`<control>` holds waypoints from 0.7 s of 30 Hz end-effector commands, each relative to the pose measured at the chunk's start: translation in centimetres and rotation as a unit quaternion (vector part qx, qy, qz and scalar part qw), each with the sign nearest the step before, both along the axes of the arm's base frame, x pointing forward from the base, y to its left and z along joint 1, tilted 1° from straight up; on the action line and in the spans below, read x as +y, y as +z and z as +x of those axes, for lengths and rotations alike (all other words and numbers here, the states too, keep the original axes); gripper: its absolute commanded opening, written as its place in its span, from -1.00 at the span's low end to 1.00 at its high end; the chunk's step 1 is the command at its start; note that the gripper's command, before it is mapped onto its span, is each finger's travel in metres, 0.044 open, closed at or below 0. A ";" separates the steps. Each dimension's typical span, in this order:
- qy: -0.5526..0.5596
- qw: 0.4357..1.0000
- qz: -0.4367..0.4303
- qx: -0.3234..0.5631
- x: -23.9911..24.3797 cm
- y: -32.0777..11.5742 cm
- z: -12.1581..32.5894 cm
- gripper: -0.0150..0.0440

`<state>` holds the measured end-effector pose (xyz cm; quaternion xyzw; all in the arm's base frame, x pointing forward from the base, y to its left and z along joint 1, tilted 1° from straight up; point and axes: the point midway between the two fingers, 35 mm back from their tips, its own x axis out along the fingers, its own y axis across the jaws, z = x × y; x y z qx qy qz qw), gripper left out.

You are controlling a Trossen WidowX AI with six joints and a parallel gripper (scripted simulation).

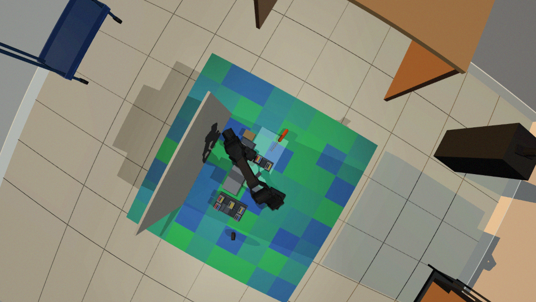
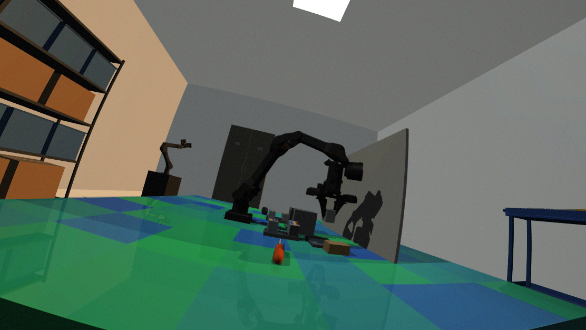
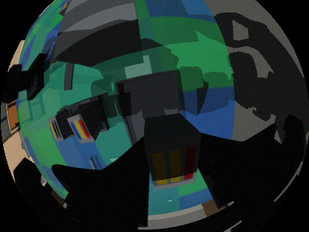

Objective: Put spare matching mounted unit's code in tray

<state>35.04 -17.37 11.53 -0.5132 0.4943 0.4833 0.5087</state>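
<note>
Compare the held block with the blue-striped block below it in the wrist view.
Held block: yellow, yellow, red stripes; blue-striped block: blue, yellow, red.
Held block is raised; blue-striped block stands lower, ungripped.
Shared: three stripes, red at one end.

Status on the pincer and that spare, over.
Pincer shut on striped spare. Spare held aloft, not yet in tray. Nothing seen between spare and tray.

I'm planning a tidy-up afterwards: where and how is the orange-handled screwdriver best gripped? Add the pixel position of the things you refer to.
Probably at mid-handle, from straight above, with the pincer's fingers closing across its length. The screwdriver (image 1: pixel 283 135) (image 2: pixel 279 253) lies flat on the mat, its orange handle far thicker than the thin shaft, and nothing stands over or against the handle.
</note>
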 end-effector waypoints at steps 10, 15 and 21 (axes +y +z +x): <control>0.000 1.000 0.001 0.000 0.1 -1.0 0.0 -0.49; 0.000 1.000 0.001 0.000 0.1 -1.3 0.0 -0.49; 0.000 1.000 0.001 0.000 0.1 -1.7 0.0 -0.49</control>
